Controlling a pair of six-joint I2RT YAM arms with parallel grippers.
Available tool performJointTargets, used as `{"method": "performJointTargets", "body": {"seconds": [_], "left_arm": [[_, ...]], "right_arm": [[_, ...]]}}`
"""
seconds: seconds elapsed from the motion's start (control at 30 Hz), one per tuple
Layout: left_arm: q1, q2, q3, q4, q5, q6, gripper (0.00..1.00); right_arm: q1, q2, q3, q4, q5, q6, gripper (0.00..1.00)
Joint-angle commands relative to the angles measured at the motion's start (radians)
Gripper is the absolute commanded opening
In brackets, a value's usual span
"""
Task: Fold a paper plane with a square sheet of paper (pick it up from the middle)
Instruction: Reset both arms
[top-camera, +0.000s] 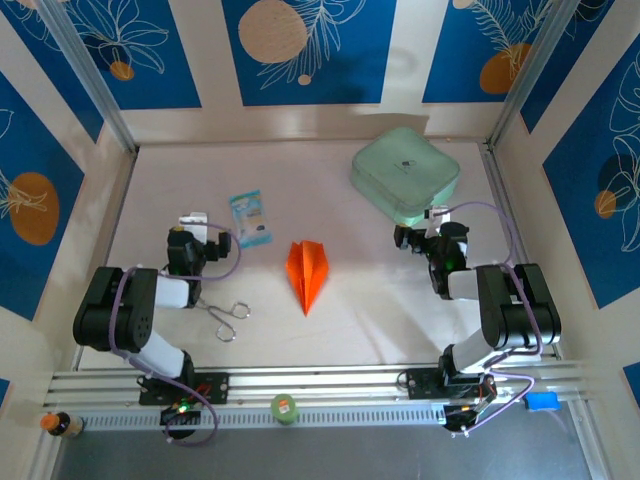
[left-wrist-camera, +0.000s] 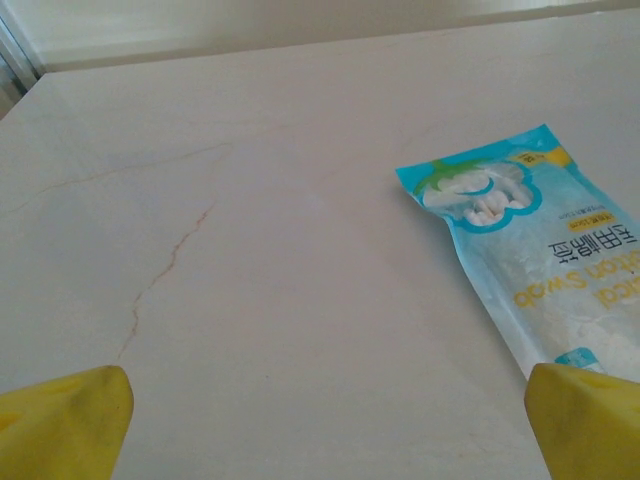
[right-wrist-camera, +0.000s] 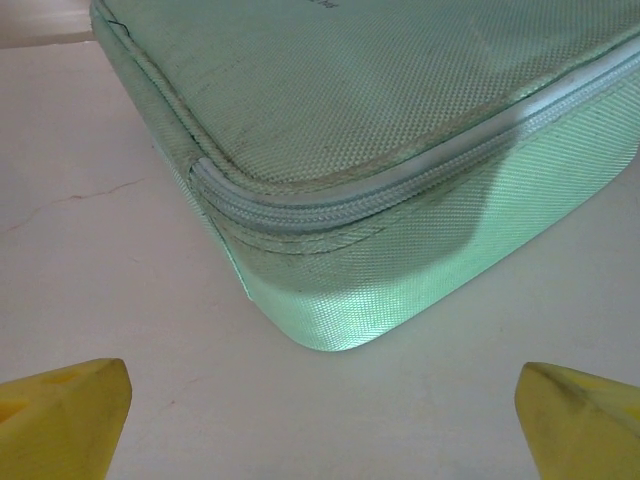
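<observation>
The pale desk (top-camera: 300, 190) fills my overhead view, walled in by blue panels painted with leaves. Both arms are drawn back to the near side: the left arm (top-camera: 125, 305) bends in from the left, the right arm (top-camera: 510, 305) from the right, each wrist pointing toward the far wall.

Next in size is the mint-green zipped case (top-camera: 405, 172), lying flat in the far right corner. From the right wrist I see its near rounded corner (right-wrist-camera: 330, 300) close ahead, resting on the desk, the zip seam running along its edge.

The paper plane (top-camera: 307, 272) lies flat in the middle of the desk, between the two arms and well apart from both. It is a narrow bright orange dart with a centre crease, its sharp nose pointing toward me.

The blue-and-white packet (top-camera: 250, 218) lies beyond the plane and to its left, near the left wrist; from that wrist camera the packet (left-wrist-camera: 540, 270) runs down toward the right fingertip.

A pair of scissors (top-camera: 225, 318) lies just right of the left arm.

The left jaws stand wide apart with only bare desk between the yellow fingertips (left-wrist-camera: 65, 425). The right jaws are likewise spread wide, fingertips (right-wrist-camera: 60, 415) at the frame's corners, gripping nothing
</observation>
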Motion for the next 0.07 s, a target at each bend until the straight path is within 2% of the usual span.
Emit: {"method": "performJointTargets", "body": {"seconds": [0.0,0.03], "left_arm": [[0.002,-0.001,-0.001,0.039,0.028,-0.009,1.0],[0.002,-0.002,-0.001,0.038,0.028,-0.01,1.0]], "right_arm": [[0.004,-0.005,0.01,0.039,0.022,-0.016,0.99],[0.007,-0.005,0.007,0.044,0.029,-0.017,0.99]]}}
